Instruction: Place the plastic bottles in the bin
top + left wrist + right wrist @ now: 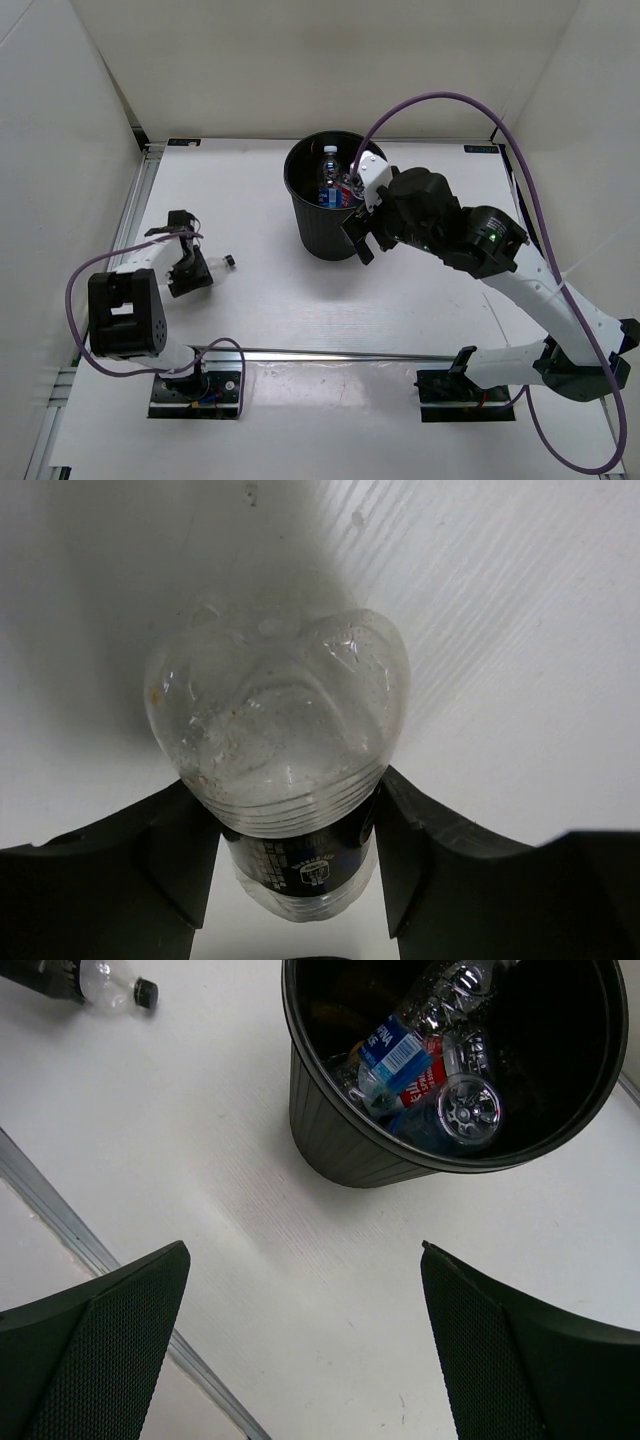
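L gripper (298,825) clamped on dark-label bottle (280,710), lying on bench (520,630) | R gripper (303,1250) wide, empty, nr bin (335,1145) | we shd lift level, clear rim b4 release

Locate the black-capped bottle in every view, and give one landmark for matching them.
Top external: black-capped bottle lying far left, at the left gripper.
Left wrist: centre frame, base toward the camera, between the fingers.
Right wrist: top-left corner, cap pointing right.
Landmark: the black bin, upper centre in top external, upper right in right wrist.
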`<state>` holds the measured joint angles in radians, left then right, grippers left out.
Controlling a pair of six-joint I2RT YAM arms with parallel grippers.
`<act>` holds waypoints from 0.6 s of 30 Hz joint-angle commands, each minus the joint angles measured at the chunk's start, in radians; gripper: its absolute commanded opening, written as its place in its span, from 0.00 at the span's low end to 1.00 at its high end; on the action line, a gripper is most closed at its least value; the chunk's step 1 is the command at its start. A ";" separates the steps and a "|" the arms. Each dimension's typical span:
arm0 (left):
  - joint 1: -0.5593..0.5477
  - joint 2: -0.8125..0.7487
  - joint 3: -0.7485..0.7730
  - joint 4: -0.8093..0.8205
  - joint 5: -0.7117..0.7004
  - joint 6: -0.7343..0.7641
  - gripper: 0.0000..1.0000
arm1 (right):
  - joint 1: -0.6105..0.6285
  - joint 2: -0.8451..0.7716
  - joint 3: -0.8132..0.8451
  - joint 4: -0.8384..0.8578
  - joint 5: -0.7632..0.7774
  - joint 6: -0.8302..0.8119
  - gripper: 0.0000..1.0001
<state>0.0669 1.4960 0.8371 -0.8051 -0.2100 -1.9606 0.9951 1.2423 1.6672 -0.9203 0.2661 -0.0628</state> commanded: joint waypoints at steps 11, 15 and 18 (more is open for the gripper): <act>0.065 0.015 0.294 0.046 -0.014 0.353 0.20 | 0.000 -0.033 -0.041 0.032 0.100 -0.032 1.00; 0.001 0.085 0.604 0.069 -0.106 0.581 0.20 | -0.047 -0.046 -0.014 0.081 0.295 0.017 1.00; -0.051 0.137 0.825 0.109 -0.106 0.710 0.16 | -0.116 -0.055 0.029 0.081 0.381 0.061 1.00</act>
<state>0.0589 1.6264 1.5188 -0.7460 -0.2657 -1.4490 0.9318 1.2251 1.6341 -0.8986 0.4934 -0.0509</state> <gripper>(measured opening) 0.666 0.996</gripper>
